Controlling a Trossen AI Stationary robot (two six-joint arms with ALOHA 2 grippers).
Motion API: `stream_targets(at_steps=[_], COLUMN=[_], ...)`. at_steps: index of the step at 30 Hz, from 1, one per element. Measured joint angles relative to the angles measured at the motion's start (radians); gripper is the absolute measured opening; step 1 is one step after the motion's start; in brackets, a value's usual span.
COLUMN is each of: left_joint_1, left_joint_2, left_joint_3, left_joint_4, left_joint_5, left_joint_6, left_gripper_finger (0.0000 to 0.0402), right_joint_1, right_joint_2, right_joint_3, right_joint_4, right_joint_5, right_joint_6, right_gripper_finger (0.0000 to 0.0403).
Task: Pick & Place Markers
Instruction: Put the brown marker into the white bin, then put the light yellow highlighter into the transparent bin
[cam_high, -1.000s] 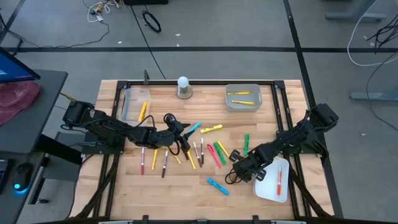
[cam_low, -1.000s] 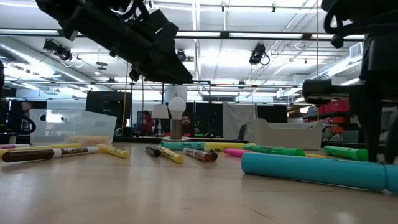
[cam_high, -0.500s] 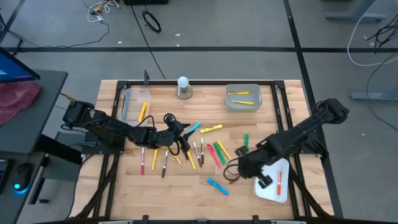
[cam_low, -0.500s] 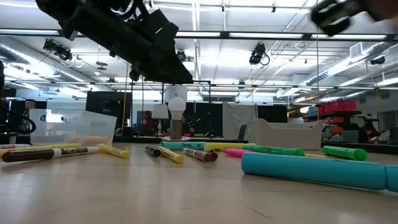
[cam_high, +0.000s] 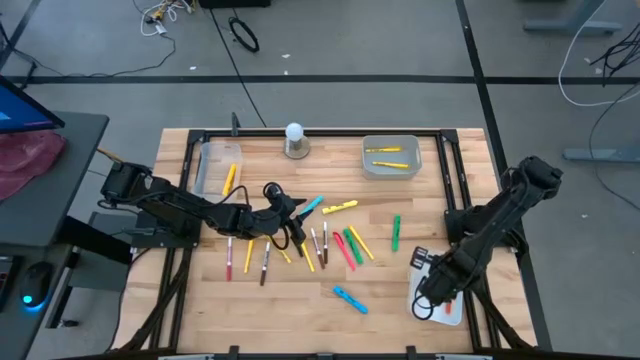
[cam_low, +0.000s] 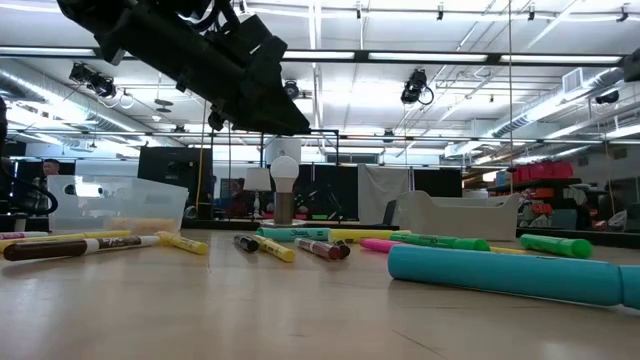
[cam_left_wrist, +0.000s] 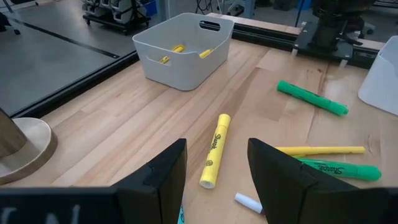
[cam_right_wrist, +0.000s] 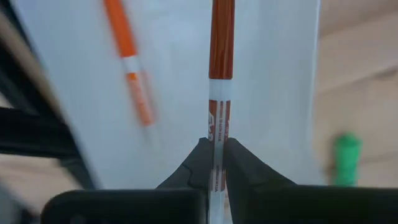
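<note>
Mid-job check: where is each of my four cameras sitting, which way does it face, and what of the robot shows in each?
High: overhead, facing down; both arms, right gripper above the white tray.
Low: table height, facing across; left arm overhead, teal marker near.
Left wrist: behind the open left gripper, facing the yellow marker and grey bin.
Right wrist: facing the white tray, fingers clamping a red marker.
Shared: the grey bin shows in high and left wrist views.

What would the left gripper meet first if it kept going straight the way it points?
Most likely the yellow marker lying on the table just ahead of the open left gripper; the grey bin sits farther along, though depth is uncertain.
</note>
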Motion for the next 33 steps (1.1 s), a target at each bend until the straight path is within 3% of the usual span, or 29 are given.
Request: stream_targets(at_steps=[5, 9, 16, 23, 28, 33], left_joint_1=[0.0, 0.0, -0.004, -0.004, -0.004, -0.003], left_joint_2=[0.0, 0.0, 0.0, 0.0, 0.0, 0.0], left_joint_3=[0.0, 0.0, 0.0, 0.0, 0.0, 0.0], left_joint_4=[0.0, 0.0, 0.0, -0.005, -0.006, -0.006], left_joint_5=[0.0, 0.0, 0.0, 0.0, 0.0, 0.0], left_joint_6=[0.0, -0.005, -0.016, -0.02, -0.022, -0.026], left_gripper_finger=[0.0177, 0.0177, 0.0177, 0.0177, 0.0177, 0.0177], right_joint_1=[0.0, 0.0, 0.001, 0.035, 0.045, 0.036], right_joint_2=[0.004, 0.004, 0.004, 0.004, 0.004, 0.003], right_joint_3=[-0.067, -0.106, -0.142, -0.169, -0.147, -0.031], right_joint_4=[0.084, 0.161, 0.255, 0.257, 0.216, 0.182], right_joint_5=[0.025, 0.014, -0.086, -0.12, -0.098, 0.001], right_joint_6=[-0.173, -0.213, -0.174, -0.148, -0.106, 0.001], right_gripper_finger=[0.003, 0.0037, 0.0067, 0.0092, 0.01, 0.0098])
